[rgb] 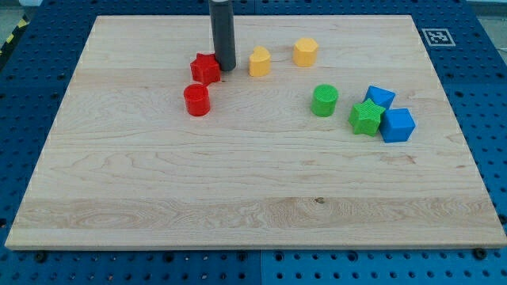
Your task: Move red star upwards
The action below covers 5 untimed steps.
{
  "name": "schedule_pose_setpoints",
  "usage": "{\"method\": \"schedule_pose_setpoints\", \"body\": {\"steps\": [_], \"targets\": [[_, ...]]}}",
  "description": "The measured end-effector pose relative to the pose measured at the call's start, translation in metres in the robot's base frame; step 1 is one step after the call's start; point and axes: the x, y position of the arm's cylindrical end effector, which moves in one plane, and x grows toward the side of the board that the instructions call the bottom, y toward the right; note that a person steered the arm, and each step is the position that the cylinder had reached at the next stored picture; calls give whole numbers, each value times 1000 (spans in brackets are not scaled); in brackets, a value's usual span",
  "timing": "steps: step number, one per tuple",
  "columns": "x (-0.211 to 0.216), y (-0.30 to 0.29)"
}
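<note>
The red star (204, 69) lies on the wooden board in the upper left part of the view. My tip (226, 67) stands right at the star's right side, touching or nearly touching it. The rod rises straight up out of the view's top. A red cylinder (196, 100) stands just below the star, close to it.
A yellow block (259, 61) lies right of my tip, and a yellow hexagon (305, 51) further right. A green cylinder (324, 100), green star (366, 117) and two blue blocks (381, 97) (398, 124) cluster at the right. The board's top edge (253, 15) is near.
</note>
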Motion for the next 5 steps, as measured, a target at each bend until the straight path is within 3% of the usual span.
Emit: {"method": "schedule_pose_setpoints", "body": {"steps": [2,5], "targets": [[63,11],[44,-31]]}}
